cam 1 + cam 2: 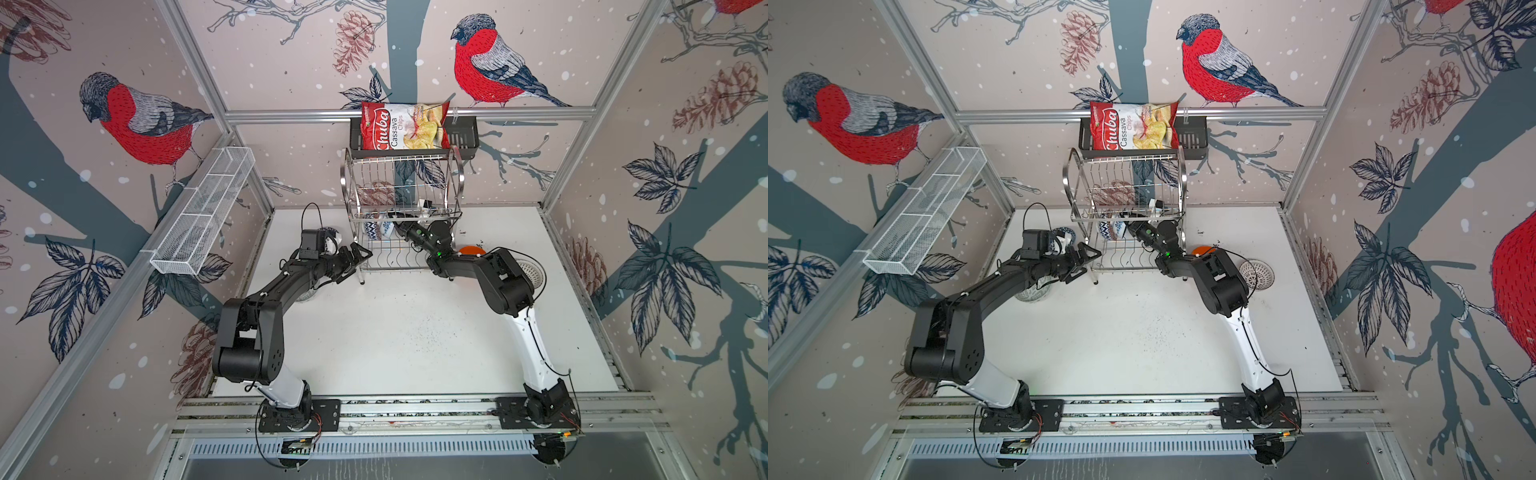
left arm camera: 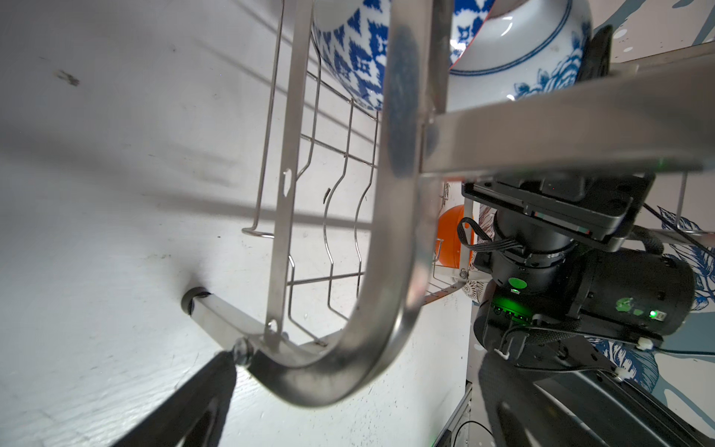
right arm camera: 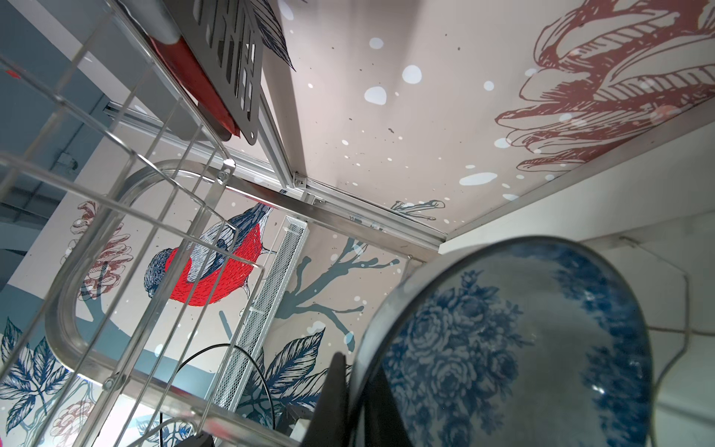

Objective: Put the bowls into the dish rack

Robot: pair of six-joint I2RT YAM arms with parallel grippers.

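The steel dish rack (image 1: 347,195) (image 1: 1068,183) stands at the back of the table. On its lower tier a blue-and-white ikat bowl (image 2: 348,50) (image 1: 372,230) stands on edge beside a blue floral bowl (image 2: 522,50) (image 3: 503,348). My right gripper (image 3: 356,402) (image 1: 398,226) reaches into that tier, shut on the floral bowl's rim. My left gripper (image 1: 356,262) (image 2: 348,418) hangs open and empty by the rack's front left leg (image 2: 216,313). A plain orange bowl (image 1: 469,250) and a pale patterned bowl (image 1: 1258,274) sit right of the rack.
A blue-patterned bowl (image 1: 1066,237) lies behind my left wrist and another bowl (image 1: 1032,296) under the left forearm. A chips bag (image 1: 403,126) fills the black shelf (image 1: 463,137) above the rack. A white mesh basket (image 1: 203,212) hangs on the left wall.
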